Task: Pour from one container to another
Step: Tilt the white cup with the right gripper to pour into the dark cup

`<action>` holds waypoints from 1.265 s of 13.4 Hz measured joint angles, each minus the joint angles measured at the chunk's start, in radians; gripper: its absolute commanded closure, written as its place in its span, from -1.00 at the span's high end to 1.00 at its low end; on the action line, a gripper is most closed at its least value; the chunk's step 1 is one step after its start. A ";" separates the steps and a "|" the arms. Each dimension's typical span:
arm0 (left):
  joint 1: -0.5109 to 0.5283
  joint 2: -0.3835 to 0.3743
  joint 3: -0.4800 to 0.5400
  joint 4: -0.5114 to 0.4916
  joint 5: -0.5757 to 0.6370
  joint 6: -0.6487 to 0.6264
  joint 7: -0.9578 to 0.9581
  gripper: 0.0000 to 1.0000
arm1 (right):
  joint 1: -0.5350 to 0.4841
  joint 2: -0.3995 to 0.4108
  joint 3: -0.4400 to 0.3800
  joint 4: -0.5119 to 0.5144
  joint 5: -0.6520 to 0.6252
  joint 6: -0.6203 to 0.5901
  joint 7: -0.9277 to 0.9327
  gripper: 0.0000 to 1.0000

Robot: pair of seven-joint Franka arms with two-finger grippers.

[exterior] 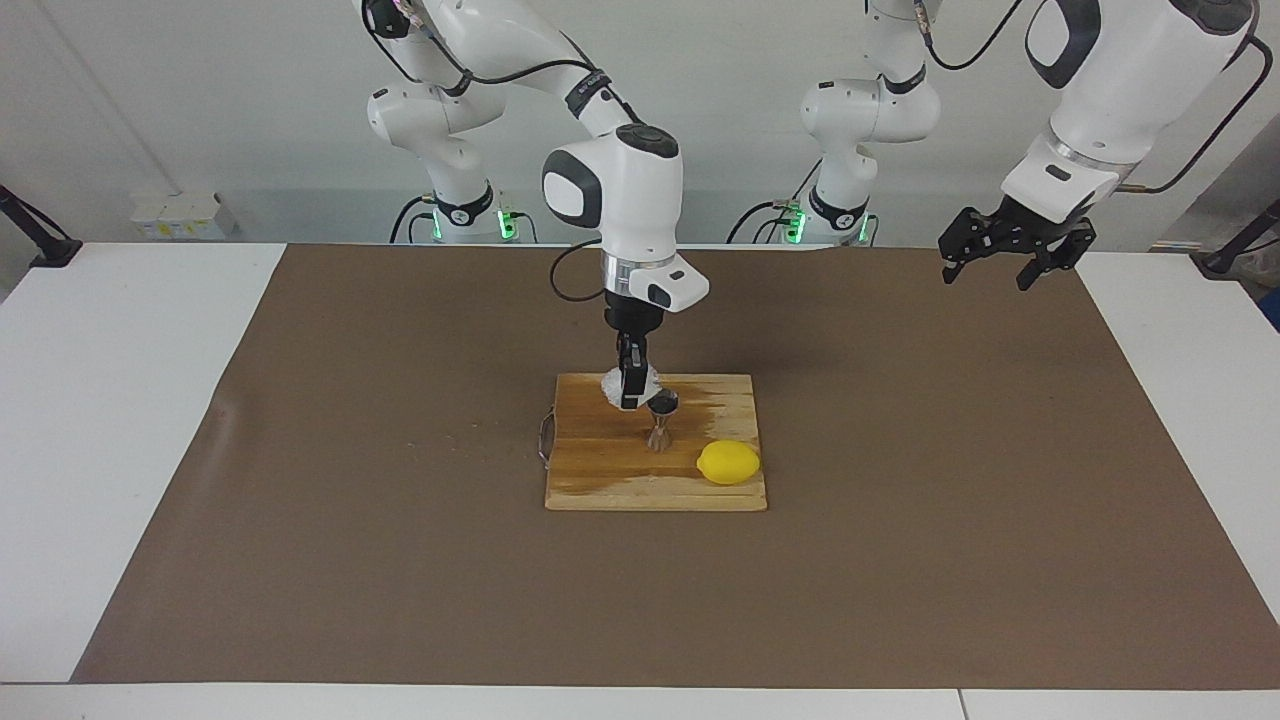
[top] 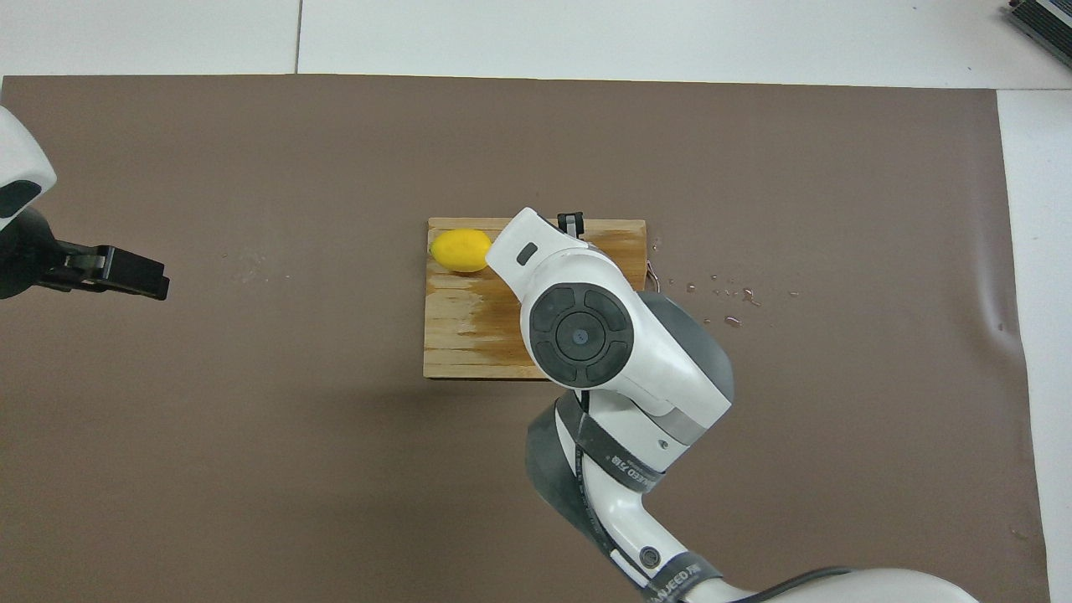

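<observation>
My right gripper [exterior: 630,392] is shut on the small translucent-white cup [exterior: 611,383] and holds it just above the wooden board [exterior: 600,480], right beside the rim of the steel hourglass jigger [exterior: 660,420]. The jigger stands upright on the board. In the overhead view my right arm covers the cup and the jigger; part of the board [top: 461,335] shows beside it. My left gripper [exterior: 985,268] is open and empty, raised over the mat at the left arm's end of the table; it also shows in the overhead view [top: 126,272].
A yellow lemon [exterior: 728,462] [top: 459,249] lies on the board beside the jigger, toward the left arm's end. Part of the board is dark and wet. Droplets [top: 729,306] dot the brown mat [exterior: 350,500] beside the board toward the right arm's end.
</observation>
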 measured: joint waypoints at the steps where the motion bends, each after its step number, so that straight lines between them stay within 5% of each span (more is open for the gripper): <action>1: 0.000 0.000 0.000 0.000 0.000 0.000 0.000 1.00 | 0.004 0.000 0.000 0.000 -0.007 0.000 0.000 -1.00; 17: 0.000 0.000 0.000 0.000 0.000 0.000 0.000 1.00 | 0.008 0.004 -0.001 0.001 -0.027 0.006 0.051 -1.00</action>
